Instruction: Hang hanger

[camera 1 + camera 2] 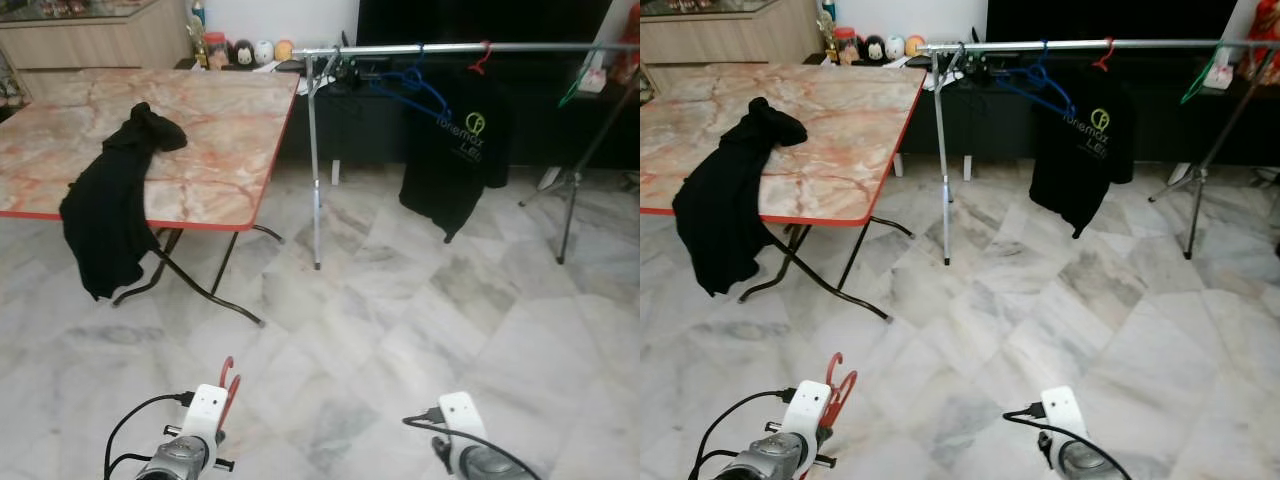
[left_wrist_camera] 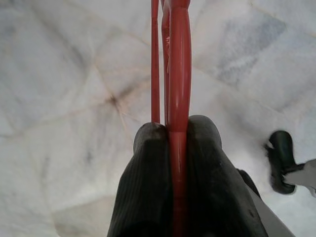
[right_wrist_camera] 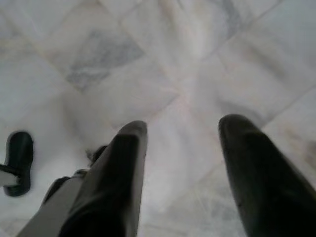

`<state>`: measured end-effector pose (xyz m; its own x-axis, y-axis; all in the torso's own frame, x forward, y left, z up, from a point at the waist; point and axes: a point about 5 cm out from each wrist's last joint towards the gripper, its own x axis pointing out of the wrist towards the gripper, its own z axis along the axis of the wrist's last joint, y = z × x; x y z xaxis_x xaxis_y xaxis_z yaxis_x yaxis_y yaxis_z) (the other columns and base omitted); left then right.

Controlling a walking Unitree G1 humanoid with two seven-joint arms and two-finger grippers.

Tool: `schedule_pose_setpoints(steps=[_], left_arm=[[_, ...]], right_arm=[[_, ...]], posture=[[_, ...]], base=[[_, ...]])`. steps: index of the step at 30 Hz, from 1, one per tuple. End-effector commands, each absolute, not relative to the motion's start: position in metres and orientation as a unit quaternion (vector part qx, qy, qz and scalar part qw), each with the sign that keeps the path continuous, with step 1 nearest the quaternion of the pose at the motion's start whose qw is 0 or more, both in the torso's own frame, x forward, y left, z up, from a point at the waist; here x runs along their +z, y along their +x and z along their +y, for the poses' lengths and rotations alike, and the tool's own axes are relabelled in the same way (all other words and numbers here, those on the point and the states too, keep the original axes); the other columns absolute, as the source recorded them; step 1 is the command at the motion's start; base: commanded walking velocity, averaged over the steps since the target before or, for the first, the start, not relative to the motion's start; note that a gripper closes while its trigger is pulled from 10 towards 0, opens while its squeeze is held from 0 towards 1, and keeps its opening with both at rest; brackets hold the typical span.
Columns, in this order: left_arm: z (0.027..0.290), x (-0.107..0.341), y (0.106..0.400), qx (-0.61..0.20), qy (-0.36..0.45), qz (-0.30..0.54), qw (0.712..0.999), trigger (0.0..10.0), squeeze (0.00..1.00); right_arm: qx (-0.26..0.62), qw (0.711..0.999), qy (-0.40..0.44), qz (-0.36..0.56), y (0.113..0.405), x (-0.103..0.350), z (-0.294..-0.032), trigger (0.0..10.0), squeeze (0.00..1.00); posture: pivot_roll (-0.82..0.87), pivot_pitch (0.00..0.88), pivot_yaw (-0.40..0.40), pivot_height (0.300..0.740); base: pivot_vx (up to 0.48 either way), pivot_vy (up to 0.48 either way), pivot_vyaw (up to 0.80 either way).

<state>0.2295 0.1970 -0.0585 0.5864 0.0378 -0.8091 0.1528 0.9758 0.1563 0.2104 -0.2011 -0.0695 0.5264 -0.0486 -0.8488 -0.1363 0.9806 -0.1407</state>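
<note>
1. My left gripper [image 2: 177,131] has its black fingers pinched on the red plastic hanger [image 2: 177,64], at about table-top height over the marble floor [image 1: 400,330]; its long axis runs straight out past the fingertips, hook [image 1: 229,378] up.
2. My right gripper [image 3: 182,129] hangs with fingers spread, holding nothing.
3. Ahead stands the silver clothes rail [image 1: 470,47] with a blue hanger [image 1: 412,88] and a black printed T-shirt [image 1: 455,155].
4. To the left, a black garment [image 1: 110,205] drapes over the red-edged marble-top table [image 1: 225,120].
</note>
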Motion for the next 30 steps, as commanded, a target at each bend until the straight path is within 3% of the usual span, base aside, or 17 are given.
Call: schedule_pose_setpoints(steps=[1, 30], left_arm=[[0.1995, -0.0584, 0.2292, -0.033, 0.112, 0.458, 0.881, 10.0, 0.00], [0.1974, -0.0575, 0.2313, -0.028, 0.101, 0.457, 0.883, 10.0, 0.00]], right_arm=[[0.030, 0.870, -0.096, 0.482, 0.2124, -0.0689, -0.1976, 10.0, 0.00], [0.027, 0.873, -0.096, 0.478, 0.2151, -0.0671, -0.1992, 10.0, 0.00]], posture=[[-0.06, 0.000, -0.005, 0.740], [-0.06, 0.000, -0.002, 0.740]], base=[[0.000, -0.319, 0.00], [0.000, -0.319, 0.00]])
